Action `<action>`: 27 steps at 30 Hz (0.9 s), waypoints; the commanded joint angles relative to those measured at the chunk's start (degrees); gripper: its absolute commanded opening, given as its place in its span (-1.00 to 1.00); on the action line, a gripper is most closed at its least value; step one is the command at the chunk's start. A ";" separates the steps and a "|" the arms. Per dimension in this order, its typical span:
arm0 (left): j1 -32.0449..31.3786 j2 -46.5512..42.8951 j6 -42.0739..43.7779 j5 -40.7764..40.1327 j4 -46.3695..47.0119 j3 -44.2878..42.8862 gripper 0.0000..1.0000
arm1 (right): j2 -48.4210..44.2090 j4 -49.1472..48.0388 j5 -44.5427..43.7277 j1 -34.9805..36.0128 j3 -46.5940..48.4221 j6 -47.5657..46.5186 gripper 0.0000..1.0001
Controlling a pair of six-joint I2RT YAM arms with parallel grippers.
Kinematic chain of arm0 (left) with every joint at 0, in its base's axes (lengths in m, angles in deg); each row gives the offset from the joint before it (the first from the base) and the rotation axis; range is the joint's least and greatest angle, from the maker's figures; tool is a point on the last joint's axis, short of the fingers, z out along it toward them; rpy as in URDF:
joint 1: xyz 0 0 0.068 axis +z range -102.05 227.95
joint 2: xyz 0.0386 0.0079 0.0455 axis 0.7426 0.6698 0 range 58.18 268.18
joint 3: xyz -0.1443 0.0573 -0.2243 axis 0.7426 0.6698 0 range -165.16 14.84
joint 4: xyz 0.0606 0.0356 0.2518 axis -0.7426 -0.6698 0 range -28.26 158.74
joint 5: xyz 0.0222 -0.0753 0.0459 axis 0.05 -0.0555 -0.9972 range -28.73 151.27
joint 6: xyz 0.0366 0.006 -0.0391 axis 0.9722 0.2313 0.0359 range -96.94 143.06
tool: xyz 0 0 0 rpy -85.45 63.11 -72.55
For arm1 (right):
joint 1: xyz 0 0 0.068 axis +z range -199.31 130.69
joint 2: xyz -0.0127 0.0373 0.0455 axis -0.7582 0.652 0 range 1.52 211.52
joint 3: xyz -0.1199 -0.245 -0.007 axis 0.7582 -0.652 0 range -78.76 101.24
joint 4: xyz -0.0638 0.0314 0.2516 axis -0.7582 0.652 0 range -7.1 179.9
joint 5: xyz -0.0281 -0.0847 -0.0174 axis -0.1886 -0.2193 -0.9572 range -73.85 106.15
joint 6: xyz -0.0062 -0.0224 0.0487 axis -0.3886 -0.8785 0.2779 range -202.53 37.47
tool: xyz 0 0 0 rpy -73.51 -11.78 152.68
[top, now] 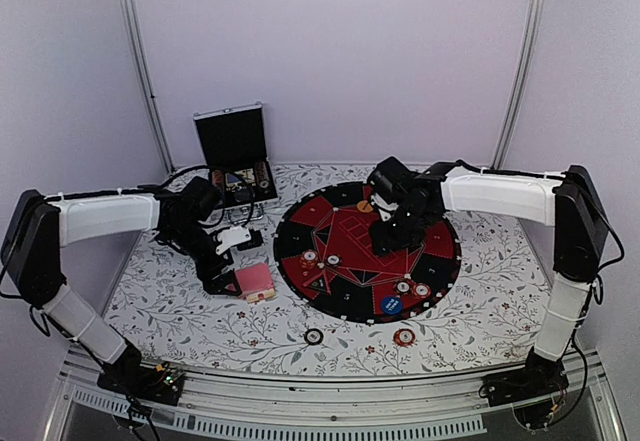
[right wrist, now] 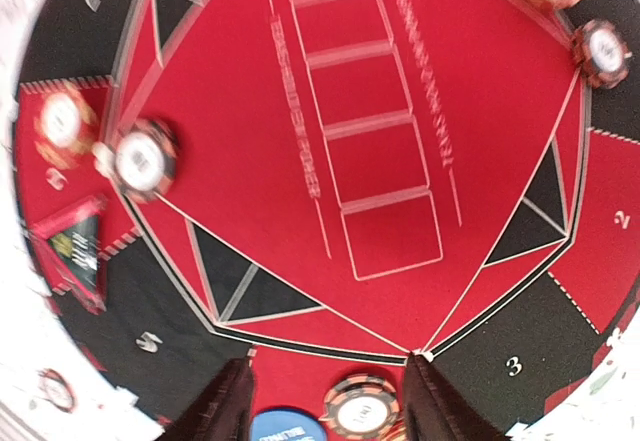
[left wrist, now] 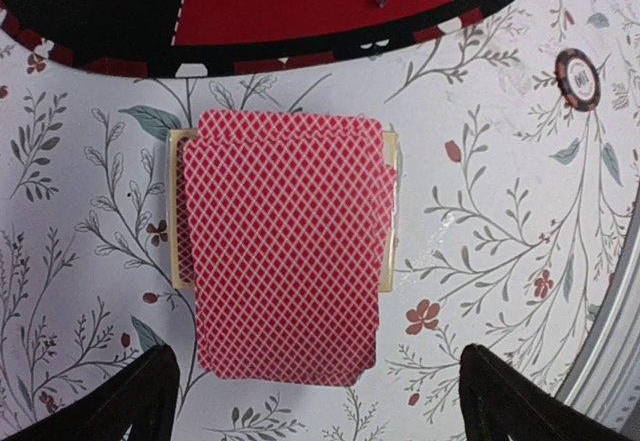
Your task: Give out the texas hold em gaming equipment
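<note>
The pink-red-backed deck (left wrist: 285,251) lies on a pale holder on the floral table, left of the mat (top: 290,223); it also shows in the top view (top: 254,281). My left gripper (left wrist: 320,413) is open and empty, just short of the deck's near edge, low beside it in the top view (top: 228,279). My right gripper (right wrist: 325,406) is open and empty, hovering over the mat's red centre (top: 392,241). A striped chip (right wrist: 360,408) and a blue disc (right wrist: 290,426) lie on the mat between its fingers. More chips (right wrist: 145,158) (right wrist: 602,48) sit on the mat.
The silver-edged black case (top: 235,156) stands open at the back left. Two loose chips lie on the table in front of the mat, one dark (top: 314,336), one orange-red (top: 404,337). A small red-edged dark card-like piece (right wrist: 75,246) sits at the mat's rim.
</note>
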 commanded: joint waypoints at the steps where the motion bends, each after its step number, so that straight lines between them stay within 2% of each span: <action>1: -1.57 3.21 4.06 -3.23 2.03 -0.64 0.99 | -4.31 1.55 0.93 -0.35 3.54 1.39 0.21; 4: -2.00 5.16 6.20 -4.35 2.14 -0.96 0.99 | -5.79 0.87 3.43 -0.32 3.87 2.41 0.36; 7: -2.11 6.66 7.24 -4.11 2.29 -1.48 0.99 | -7.06 -0.40 5.94 -0.28 3.46 3.79 0.43; 18: -2.30 10.62 7.20 -4.98 4.69 -3.15 0.99 | -9.76 -6.54 16.03 -0.25 0.93 7.60 0.49; 27: -2.83 12.85 7.46 -6.66 4.72 -2.71 0.99 | -10.23 -8.35 17.92 -0.26 -0.63 9.12 0.50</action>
